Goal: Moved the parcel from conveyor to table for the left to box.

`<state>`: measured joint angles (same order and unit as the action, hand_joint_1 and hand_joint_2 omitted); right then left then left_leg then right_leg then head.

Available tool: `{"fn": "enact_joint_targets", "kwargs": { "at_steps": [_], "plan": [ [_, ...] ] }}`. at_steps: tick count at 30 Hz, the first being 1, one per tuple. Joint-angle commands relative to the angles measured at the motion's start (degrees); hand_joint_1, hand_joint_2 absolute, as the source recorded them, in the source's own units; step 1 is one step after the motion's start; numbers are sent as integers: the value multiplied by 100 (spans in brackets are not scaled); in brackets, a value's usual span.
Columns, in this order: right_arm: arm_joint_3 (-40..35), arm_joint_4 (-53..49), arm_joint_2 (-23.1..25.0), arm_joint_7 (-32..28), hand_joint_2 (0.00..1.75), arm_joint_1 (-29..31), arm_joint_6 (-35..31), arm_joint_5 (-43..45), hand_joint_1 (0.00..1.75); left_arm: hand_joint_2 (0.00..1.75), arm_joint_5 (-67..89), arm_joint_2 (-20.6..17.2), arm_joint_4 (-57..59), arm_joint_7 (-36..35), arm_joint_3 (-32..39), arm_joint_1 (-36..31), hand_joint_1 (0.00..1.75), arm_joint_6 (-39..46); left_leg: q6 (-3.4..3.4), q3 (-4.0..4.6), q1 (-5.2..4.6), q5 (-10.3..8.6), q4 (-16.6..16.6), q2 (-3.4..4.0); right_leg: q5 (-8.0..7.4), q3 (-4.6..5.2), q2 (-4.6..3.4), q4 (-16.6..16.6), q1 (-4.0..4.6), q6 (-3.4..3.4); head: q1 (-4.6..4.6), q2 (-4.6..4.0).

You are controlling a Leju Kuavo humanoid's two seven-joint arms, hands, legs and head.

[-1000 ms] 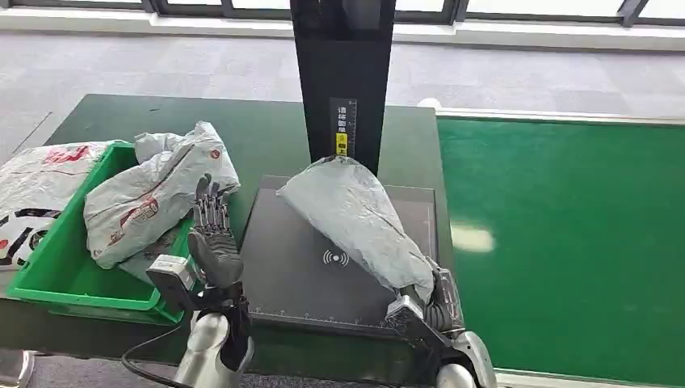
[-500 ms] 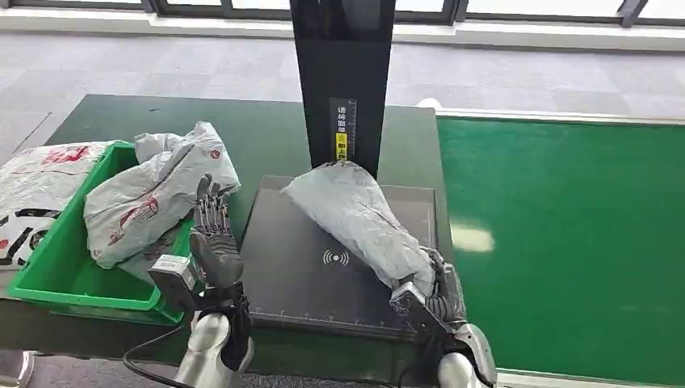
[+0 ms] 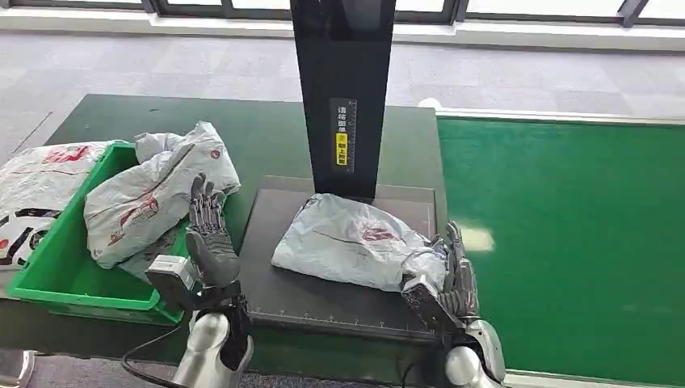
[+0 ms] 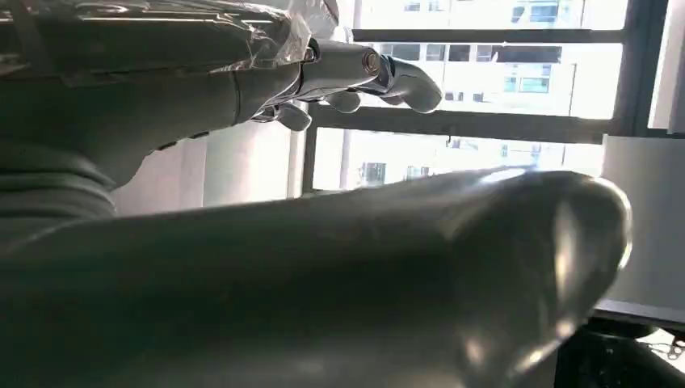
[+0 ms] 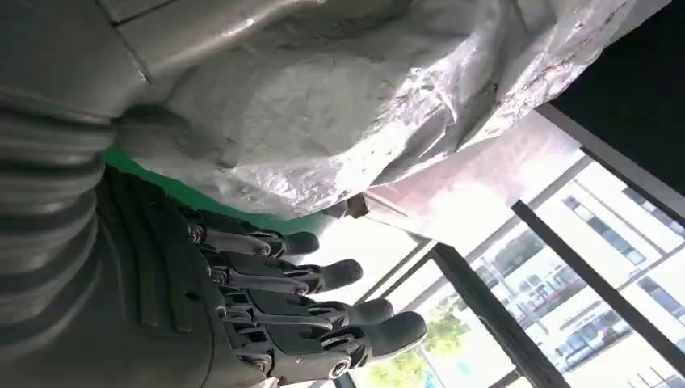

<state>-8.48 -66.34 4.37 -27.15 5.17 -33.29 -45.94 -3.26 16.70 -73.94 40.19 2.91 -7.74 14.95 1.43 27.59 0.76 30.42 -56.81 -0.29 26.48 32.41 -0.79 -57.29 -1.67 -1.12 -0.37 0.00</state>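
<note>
With the parcel (image 3: 353,242) lying flat on the dark scanner plate (image 3: 307,299) on the counter (image 3: 266,137), the right hand (image 3: 452,279), fingers spread beside its edge, may snag the loose wrap and drag it askew as it withdraws.

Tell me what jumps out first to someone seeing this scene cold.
The crumpled grey parcel lying flat on the dark scale pad at centre, under a tall black post. The right hand sits at the parcel's near right corner, fingers spread. On the left, a green bin heaped with more parcels; on the right, the green conveyor.
</note>
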Motion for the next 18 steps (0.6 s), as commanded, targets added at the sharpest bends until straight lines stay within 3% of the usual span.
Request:
{"fn": "enact_joint_targets", "kwargs": {
  "at_steps": [1,8,18],
  "plan": [
    [397,-113,218,-371,175,26,-308,372,0,0,13,-68,-96,-19,-278,33,0,146,-5,3,2,-3,5,-1,-4,1,8,7,5,10,0,0],
    [200,-1089,208,-818,175,-550,-415,983,0,0,212,-138,-567,-19,-355,236,0,376,-4,-1,2,1,6,-5,3,-2,11,5,5,11,0,0],
    [58,-1581,270,-1039,175,-846,-225,1273,0,0,588,-262,-995,-19,-746,392,0,850,-6,7,3,-3,9,-4,-1,1,15,11,6,14,0,0]
  ]
}}
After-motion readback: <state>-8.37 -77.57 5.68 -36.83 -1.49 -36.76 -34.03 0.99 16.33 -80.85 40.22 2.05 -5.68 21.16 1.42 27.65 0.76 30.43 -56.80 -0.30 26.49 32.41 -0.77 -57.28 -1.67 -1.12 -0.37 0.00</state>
